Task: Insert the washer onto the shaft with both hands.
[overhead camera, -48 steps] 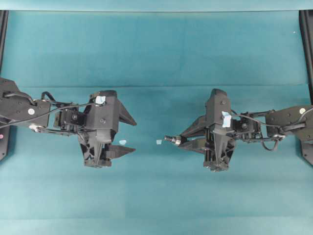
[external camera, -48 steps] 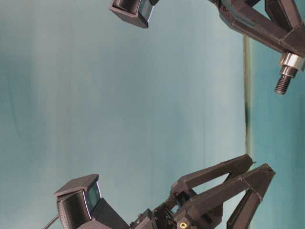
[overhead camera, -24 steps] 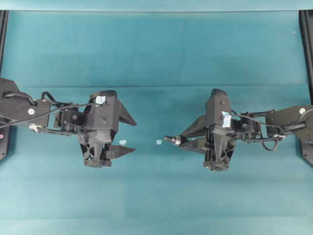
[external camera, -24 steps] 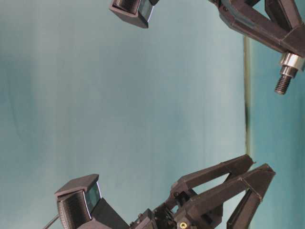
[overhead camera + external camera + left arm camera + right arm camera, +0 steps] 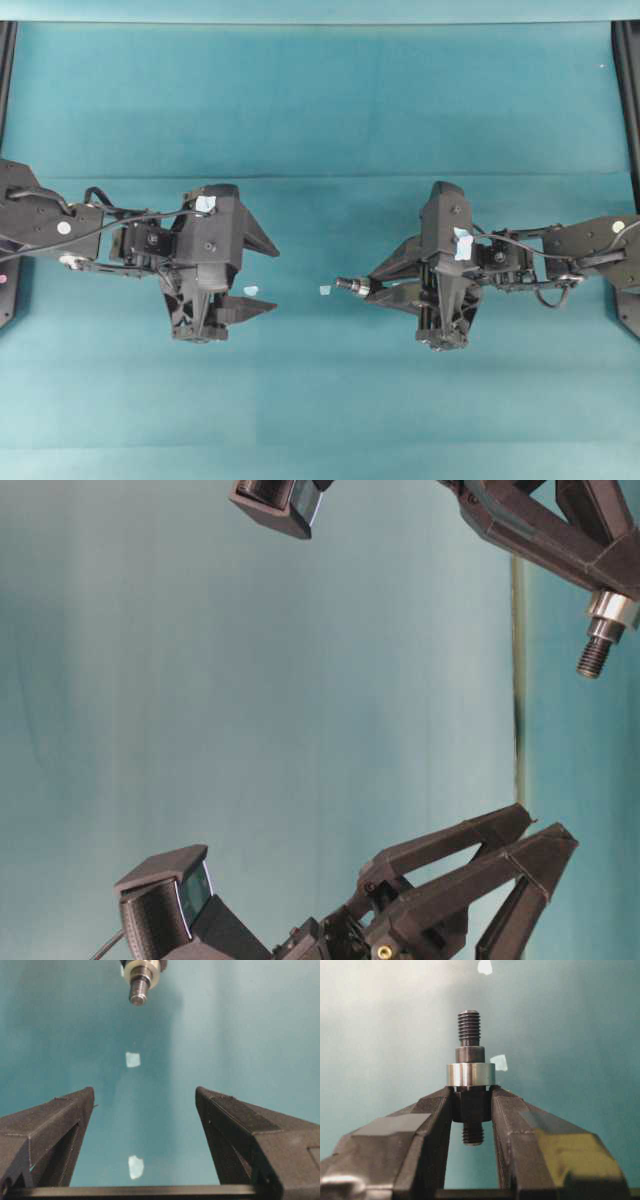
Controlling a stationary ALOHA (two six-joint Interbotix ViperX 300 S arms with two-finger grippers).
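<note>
Nothing moved: washer already seated on shaft, clamped in right gripper, threaded end pointing at wide-open, empty left gripper.

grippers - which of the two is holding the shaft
The right gripper: its jaws are shut on the shaft, washer already on it. The left gripper stands open, empty.

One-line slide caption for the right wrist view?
Right gripper clamps the shaft upright, the washer already seated on it just above the fingertips.
</note>
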